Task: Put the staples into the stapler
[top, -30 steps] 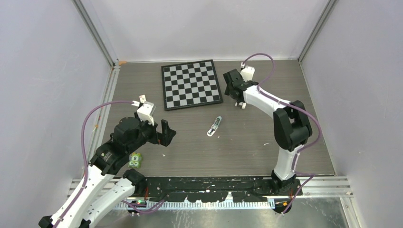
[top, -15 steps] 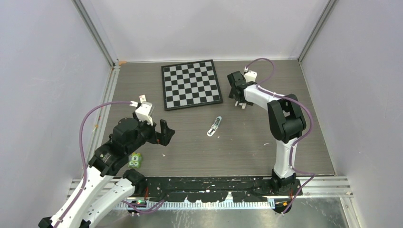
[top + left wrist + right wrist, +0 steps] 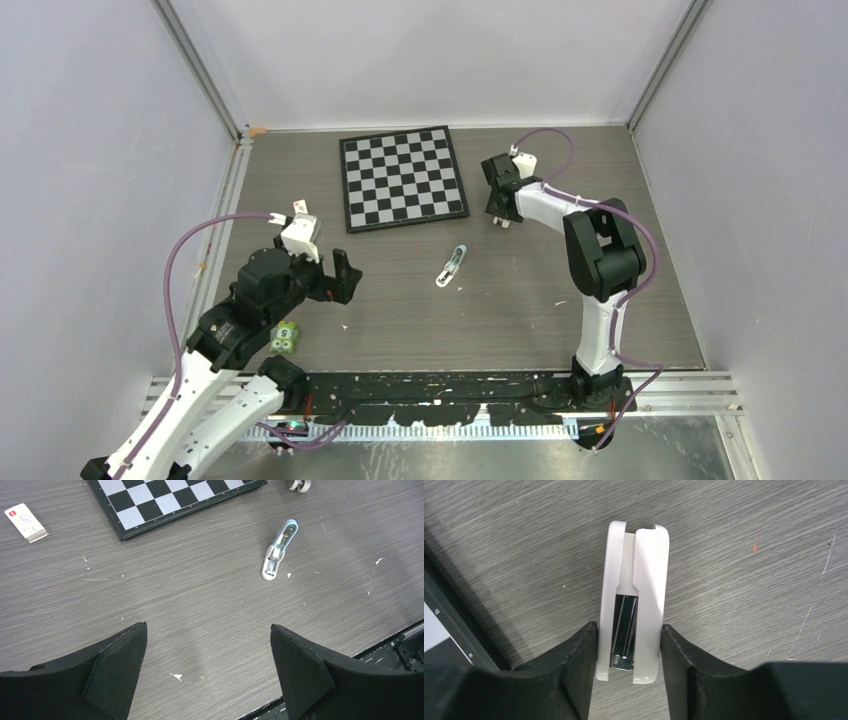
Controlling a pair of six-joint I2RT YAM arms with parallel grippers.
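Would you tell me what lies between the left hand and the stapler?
A light-blue object lies roughly in line between left hand and stapler; otherwise bare table, per left wrist view.

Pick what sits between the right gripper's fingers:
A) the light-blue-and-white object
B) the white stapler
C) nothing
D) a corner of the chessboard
B: in the right wrist view the white stapler lies lengthwise between the fingers of the right gripper, one finger against each of its long sides.
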